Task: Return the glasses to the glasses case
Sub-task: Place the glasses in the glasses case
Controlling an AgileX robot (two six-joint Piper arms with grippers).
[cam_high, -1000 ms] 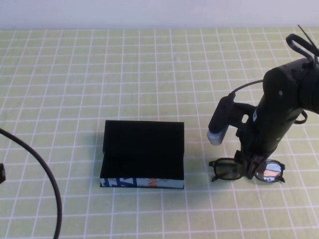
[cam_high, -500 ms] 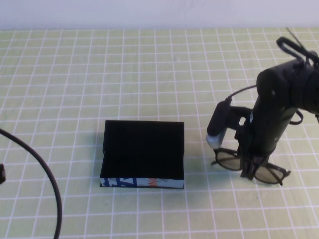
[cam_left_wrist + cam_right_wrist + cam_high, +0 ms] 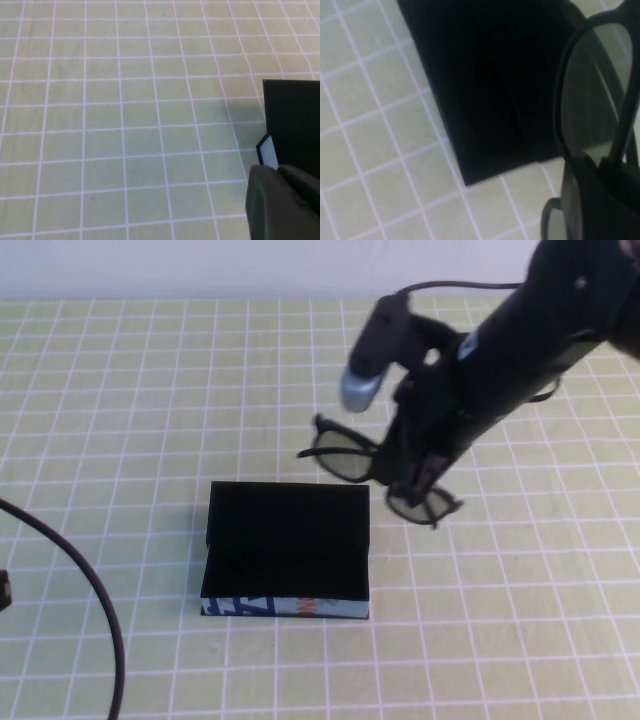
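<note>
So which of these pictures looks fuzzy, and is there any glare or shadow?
High view: table sharp, evenly lit, the blurred right gripper holding the blurred glasses above the table, the case very dark. Right wrist view: soft and blurred, lens showing the grid through it. Left wrist view: crisp grid, the left gripper blurry.

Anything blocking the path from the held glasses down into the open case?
Nothing visible. The right tool holds the glasses in the air just beyond the far right corner of the glasses case, whose dark interior looks unobstructed. The left tool sits off to the case's left side.
</note>
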